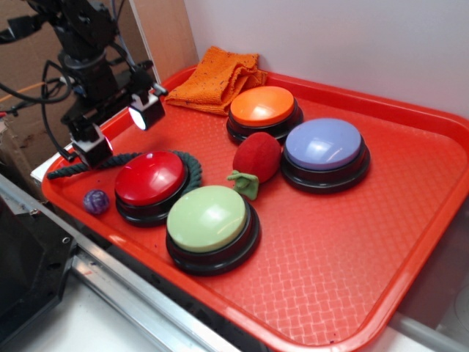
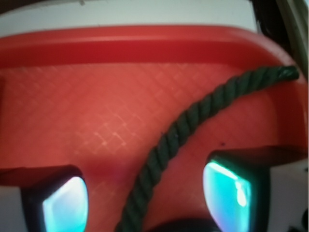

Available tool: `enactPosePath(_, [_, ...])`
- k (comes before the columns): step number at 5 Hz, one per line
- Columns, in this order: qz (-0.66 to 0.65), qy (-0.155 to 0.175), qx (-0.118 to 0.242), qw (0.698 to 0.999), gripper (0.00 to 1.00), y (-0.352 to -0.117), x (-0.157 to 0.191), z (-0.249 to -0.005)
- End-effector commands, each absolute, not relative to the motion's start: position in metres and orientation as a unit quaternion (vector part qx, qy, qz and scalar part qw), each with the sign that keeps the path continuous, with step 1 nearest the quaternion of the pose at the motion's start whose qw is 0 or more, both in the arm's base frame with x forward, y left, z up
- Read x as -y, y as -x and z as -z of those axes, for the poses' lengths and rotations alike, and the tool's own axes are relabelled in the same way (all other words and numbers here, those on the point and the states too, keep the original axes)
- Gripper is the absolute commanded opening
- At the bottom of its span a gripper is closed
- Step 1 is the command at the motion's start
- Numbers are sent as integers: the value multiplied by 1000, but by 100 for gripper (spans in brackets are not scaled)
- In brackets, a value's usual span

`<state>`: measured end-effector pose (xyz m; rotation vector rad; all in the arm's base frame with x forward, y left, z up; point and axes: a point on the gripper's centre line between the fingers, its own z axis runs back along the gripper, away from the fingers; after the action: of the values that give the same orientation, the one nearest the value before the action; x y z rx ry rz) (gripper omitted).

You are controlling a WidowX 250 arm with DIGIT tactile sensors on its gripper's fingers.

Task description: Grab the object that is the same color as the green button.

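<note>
A bright red textured plastic tray (image 1: 352, 242) fills the scene, set against a white wall. The long dark green twisted rope (image 2: 183, 125) lies at the tray's left edge, curling behind a red domed button (image 1: 150, 178) (one end rests against the rim). The black gripper (image 1: 117, 128) hangs above it, fingers spread apart, the rope running between them. The pale green domed button (image 1: 209, 218) sits nearer, right of the red one.

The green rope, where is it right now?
In the exterior view the green rope lies at the tray's left edge, curving behind the red button; in the wrist view it runs between the open gripper's fingertips.
</note>
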<state>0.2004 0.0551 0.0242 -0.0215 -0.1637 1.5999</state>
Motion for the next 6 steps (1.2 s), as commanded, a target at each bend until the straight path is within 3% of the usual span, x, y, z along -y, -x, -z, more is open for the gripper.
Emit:
enactPosePath(1, [-735, 20, 57, 675, 100, -197, -58, -3])
enactPosePath(2, [-742, 20, 52, 668, 85, -198, -59, 1])
enactPosePath(3, [-738, 19, 54, 672, 5, -199, -60, 1])
enactPosePath(4, [-736, 13, 54, 675, 0, -200, -62, -2])
enactPosePath(6, [-728, 7, 57, 683, 0, -202, -64, -8])
